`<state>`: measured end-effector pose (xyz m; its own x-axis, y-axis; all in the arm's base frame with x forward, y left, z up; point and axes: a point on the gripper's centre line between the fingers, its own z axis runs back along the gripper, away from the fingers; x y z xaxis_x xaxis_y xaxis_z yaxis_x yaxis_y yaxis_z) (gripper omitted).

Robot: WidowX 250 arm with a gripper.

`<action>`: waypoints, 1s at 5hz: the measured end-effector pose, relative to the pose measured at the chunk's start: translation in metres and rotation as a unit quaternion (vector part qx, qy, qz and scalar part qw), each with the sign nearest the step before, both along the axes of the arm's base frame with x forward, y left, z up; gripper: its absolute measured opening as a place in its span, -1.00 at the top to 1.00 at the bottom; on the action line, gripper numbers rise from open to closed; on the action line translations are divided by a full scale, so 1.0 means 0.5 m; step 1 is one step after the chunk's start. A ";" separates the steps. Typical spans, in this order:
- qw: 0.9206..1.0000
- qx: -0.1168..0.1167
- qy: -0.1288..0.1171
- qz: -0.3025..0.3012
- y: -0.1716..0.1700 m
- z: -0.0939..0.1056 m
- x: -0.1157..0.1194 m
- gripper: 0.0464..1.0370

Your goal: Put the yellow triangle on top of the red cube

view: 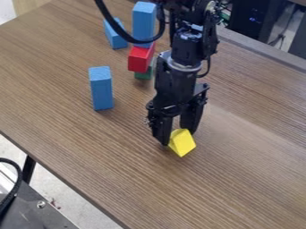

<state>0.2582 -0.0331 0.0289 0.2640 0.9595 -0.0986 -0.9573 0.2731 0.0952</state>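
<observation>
End effector (177, 137), yellow triangle (182, 143) at its lower end

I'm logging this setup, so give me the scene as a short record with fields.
yellow triangle: at the end effector; grip unclear
red block: beside or on a green block, unclear which
blue blocks: three, one standing apart from the others
surface: wood-grain table
task: yellow not on red
</observation>
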 end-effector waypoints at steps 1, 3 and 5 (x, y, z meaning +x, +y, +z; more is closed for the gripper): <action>1.000 -0.013 -0.011 0.001 -0.008 0.014 0.003 0.07; 0.999 -0.015 -0.033 -0.007 -0.008 0.058 0.007 0.07; 0.997 -0.015 -0.080 -0.011 -0.009 0.152 0.061 0.07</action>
<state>0.2889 -0.0376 0.1052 0.2995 0.9506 -0.0814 -0.9533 0.2946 -0.0661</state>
